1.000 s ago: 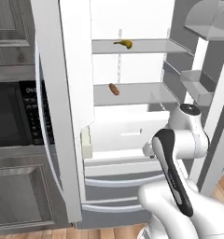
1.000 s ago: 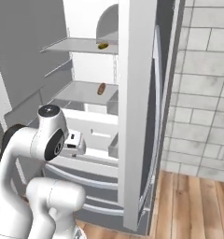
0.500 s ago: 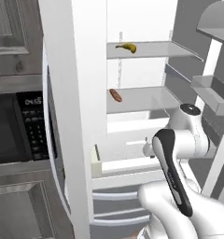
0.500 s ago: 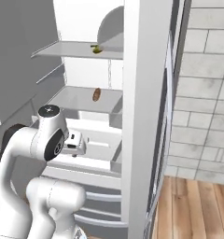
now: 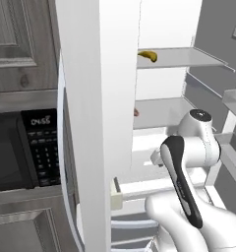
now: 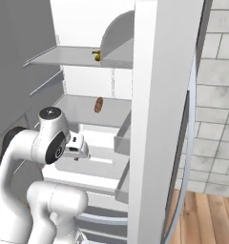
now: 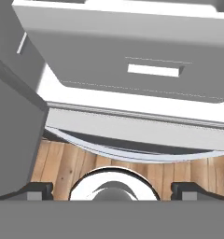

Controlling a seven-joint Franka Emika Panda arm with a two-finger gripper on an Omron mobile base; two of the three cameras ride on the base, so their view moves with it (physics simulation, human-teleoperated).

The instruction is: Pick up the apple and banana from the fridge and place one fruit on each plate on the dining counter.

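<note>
The white fridge (image 5: 164, 29) stands open in front of me. The yellow banana (image 5: 148, 55) (image 6: 96, 55) lies on the upper grey shelf. No apple can be seen; the plates and the dining counter are out of view. My gripper (image 7: 113, 189) is open, fingertips (image 7: 37, 190) wide apart with nothing between them. It points down at the wooden floor (image 7: 58, 163), in front of the white drawer (image 7: 132, 70). In the base views my hand (image 6: 77, 147) appears below the lower shelf, well below the banana.
A brown roll (image 6: 98, 105) lies on the middle shelf. The fridge's open doors (image 5: 100, 123) (image 6: 161, 119) stand close on both sides of the arm. A black microwave (image 5: 16, 147) sits in the cabinets to the left. The tiled wall (image 6: 216, 95) is to the right.
Both base views have shifted and the fridge looks larger and nearer: the base has driven toward it. The arm keeps the same pose relative to the base.
</note>
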